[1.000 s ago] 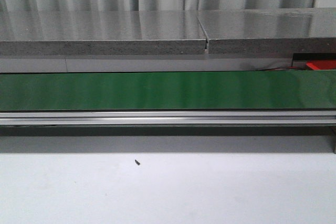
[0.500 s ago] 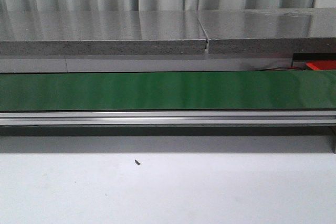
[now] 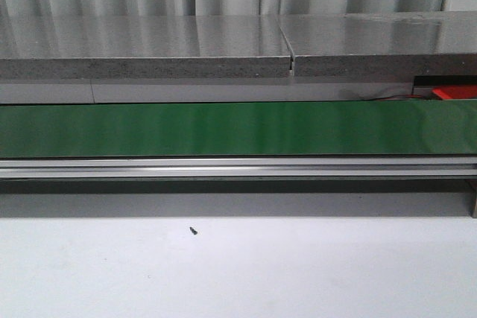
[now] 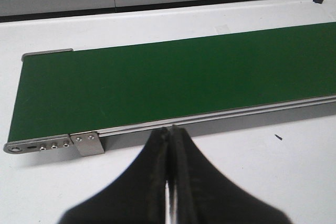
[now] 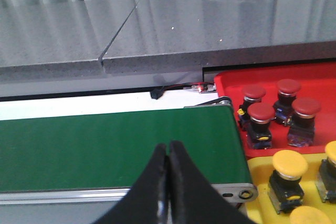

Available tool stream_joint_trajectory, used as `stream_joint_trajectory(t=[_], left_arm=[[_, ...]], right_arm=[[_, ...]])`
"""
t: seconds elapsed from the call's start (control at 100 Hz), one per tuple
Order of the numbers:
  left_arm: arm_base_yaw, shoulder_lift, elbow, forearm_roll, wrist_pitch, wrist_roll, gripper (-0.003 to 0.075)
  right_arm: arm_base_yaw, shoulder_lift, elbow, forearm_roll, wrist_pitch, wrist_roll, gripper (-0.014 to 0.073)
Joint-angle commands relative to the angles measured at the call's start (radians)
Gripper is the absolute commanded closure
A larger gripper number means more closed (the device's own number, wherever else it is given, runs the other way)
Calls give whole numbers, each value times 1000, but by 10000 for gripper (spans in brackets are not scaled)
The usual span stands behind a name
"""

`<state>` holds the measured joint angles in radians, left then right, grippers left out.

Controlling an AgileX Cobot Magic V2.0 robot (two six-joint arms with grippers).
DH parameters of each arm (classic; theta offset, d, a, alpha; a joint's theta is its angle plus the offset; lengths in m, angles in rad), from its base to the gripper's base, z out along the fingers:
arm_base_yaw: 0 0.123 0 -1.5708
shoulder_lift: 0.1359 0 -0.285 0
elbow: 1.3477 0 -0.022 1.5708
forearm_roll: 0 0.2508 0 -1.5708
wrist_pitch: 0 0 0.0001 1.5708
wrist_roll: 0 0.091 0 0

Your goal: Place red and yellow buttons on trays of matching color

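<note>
Only the right hand has moved over the last second: the green belt (image 3: 238, 129) stays bare, both hands (image 4: 169, 145) (image 5: 168, 153) clenched empty; buttons already fill the red tray (image 5: 231, 80) and yellow tray (image 5: 257, 169), so sorting looks finished or paused.

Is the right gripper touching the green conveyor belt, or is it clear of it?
Cannot tell. In the right wrist view the shut right gripper overlaps the green conveyor belt, but that angle shows no height gap or contact, and the front view shows no gripper.

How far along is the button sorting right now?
Four red buttons sit in the red tray and yellow buttons in the yellow tray. Nothing is in hand: the left tool and right tool are shut and empty. The green belt carries nothing.
</note>
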<state>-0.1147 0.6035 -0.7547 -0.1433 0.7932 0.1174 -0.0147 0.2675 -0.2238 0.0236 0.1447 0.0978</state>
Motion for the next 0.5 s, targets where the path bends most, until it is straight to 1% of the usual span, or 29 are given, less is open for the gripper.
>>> stream_joint_trajectory(t=[0.0, 0.06, 0.42, 0.49], left_arm=[[-7, 2, -27, -11, -66, 1, 739], [-7, 2, -27, -11, -66, 1, 738], [-7, 2, -27, -11, -66, 1, 739], [-7, 2, -27, -11, -65, 1, 738]], right_arm=[[-22, -50, 33, -64, -139, 47, 661], [-29, -87, 70, -90, -139, 61, 661], [-31, -302, 237, -90, -145, 61, 661], [-31, -297, 237, -90, -119, 61, 661]])
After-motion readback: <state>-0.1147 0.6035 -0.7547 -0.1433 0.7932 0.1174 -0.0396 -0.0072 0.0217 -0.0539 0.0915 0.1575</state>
